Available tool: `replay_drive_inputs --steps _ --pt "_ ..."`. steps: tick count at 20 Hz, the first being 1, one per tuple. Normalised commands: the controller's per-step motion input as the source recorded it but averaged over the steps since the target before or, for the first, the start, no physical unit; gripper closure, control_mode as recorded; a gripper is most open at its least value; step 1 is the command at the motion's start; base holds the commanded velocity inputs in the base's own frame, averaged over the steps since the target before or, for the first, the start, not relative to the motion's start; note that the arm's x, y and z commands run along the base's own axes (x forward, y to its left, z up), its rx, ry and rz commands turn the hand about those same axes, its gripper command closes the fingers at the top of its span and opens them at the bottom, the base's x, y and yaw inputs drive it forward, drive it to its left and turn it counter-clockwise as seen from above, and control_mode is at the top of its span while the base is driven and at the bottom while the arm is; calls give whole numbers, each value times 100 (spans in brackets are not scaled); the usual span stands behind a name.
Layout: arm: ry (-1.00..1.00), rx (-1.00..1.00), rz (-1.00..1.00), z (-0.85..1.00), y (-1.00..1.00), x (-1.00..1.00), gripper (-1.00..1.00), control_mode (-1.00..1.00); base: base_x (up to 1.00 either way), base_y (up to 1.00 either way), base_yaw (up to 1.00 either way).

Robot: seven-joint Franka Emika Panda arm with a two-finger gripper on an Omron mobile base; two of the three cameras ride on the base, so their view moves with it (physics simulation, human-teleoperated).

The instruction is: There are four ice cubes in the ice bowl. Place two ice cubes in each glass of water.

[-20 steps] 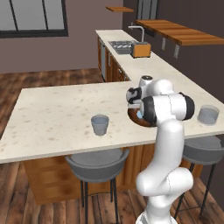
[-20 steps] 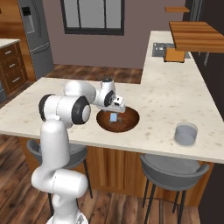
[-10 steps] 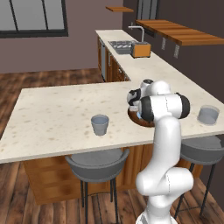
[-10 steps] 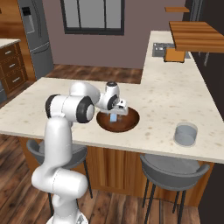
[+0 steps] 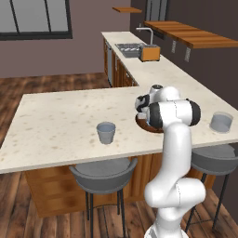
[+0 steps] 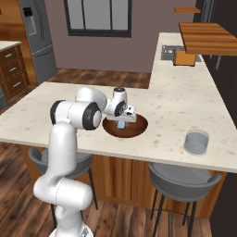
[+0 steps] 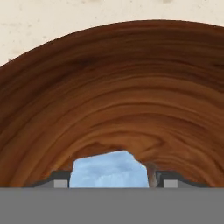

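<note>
The ice bowl [image 6: 138,128] is a dark wooden dish on the counter, and its grain spreads across the hand view [image 7: 113,87]. My gripper [image 6: 121,120] reaches down into it. One pale blue ice cube [image 7: 109,169] sits between my fingertips [image 7: 60,180], which stand open close to its sides, with a thin gap on the right. The same cube [image 6: 120,125] shows under the hand. One glass of water [image 5: 106,132] stands left of the bowl [image 5: 141,122], the other [image 5: 221,122] to its right, also seen at the near right edge [image 6: 196,141].
The pale stone counter [image 5: 56,121] runs in an L toward a sink [image 5: 128,46] and an orange toaster [image 5: 150,52] at the back. Grey stools [image 5: 103,173] stand under the near edge. A fridge [image 6: 39,39] is at far left.
The hand has dropped lower into the bowl and the fingers have drawn in from wide apart toward the ice cube's sides. The glasses have not moved.
</note>
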Motion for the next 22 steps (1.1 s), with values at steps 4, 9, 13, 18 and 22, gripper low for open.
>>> replay_drive_inputs --steps 4,9,13,18,22 --pt "0 0 0 63 16 -14 100 -100 0 0 0" --pt "-1 0 0 100 12 -65 100 -100 0 0 0" --pt "2 0 0 100 31 -100 100 -100 0 0 0" --pt "7 0 5 56 98 -64 100 -100 0 0 0" --pt "5 0 2 3 100 -25 100 -100 0 0 0"
